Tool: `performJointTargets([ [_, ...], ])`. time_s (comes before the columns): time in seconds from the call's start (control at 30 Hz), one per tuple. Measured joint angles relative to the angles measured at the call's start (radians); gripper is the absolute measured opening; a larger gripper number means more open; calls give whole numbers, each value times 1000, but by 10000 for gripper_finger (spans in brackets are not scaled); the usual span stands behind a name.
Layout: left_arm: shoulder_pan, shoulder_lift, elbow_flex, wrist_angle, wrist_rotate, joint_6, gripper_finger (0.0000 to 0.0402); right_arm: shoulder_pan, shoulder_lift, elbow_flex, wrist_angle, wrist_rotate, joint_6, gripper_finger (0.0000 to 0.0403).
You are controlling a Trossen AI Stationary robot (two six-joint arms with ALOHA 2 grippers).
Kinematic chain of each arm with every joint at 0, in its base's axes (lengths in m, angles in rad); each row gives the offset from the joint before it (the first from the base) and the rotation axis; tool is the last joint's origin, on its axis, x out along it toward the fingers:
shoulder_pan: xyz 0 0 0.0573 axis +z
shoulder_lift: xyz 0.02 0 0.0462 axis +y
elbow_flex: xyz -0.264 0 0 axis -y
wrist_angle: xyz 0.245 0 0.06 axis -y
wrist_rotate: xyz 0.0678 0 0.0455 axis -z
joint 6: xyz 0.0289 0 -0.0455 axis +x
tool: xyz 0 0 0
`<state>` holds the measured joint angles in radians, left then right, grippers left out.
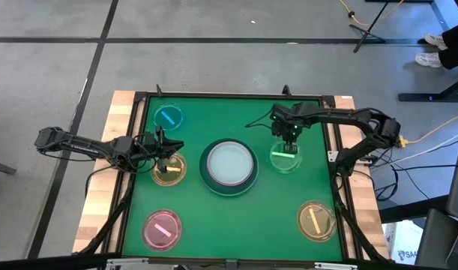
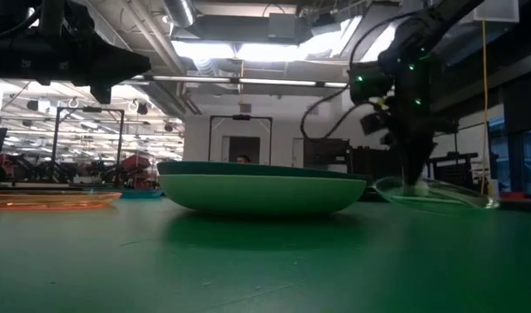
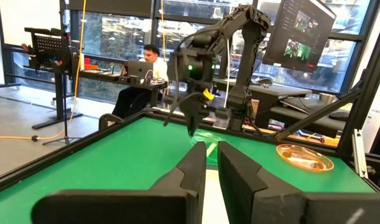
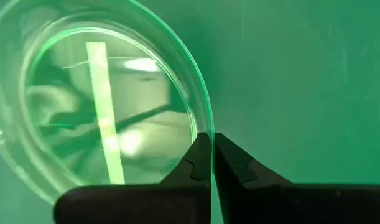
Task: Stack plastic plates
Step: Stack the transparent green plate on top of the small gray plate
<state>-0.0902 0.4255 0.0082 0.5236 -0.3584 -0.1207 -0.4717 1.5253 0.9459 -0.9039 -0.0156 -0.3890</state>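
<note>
A stack of large plates [image 1: 229,166], dark green outside with paler plates nested inside, sits at the table's middle [image 2: 261,187]. Small translucent plates are around it: blue [image 1: 168,117], orange [image 1: 169,169], pink [image 1: 162,229], yellow [image 1: 316,219] and green [image 1: 286,156]. My right gripper [image 1: 289,142] points down at the green plate's far rim and is shut on it. My left gripper [image 1: 163,154] hovers above the orange plate, level, its fingers a narrow gap apart [image 3: 211,155], holding nothing. My right gripper pinches the green plate's rim [image 4: 205,127] between its two fingers, one finger inside the plate and one outside [image 4: 210,146]. The fingers come from above, pointing down. In the low view the plate [image 2: 439,198] hangs tilted from the fingertips, lifting off the table.
A raised dark frame [image 1: 139,150] borders the green mat on all sides, with wooden table edges [image 1: 101,187] beyond. Bare mat lies along the near side between the pink and yellow plates. A person sits at a desk [image 3: 143,71] in the room behind.
</note>
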Motion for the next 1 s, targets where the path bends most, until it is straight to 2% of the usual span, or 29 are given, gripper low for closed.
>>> performJointTargets([
  [0.3, 0, 0, 0, 0, 0, 0, 34, 0, 0, 92, -10, -118, 47, 0],
  [0.63, 0, 0, 0, 0, 0, 0, 34, 0, -3, 106, -53, -191, 70, 0],
  [1.0, 0, 0, 0, 0, 0, 0, 34, 1, -114, 106, 30, -299, 125, 0],
])
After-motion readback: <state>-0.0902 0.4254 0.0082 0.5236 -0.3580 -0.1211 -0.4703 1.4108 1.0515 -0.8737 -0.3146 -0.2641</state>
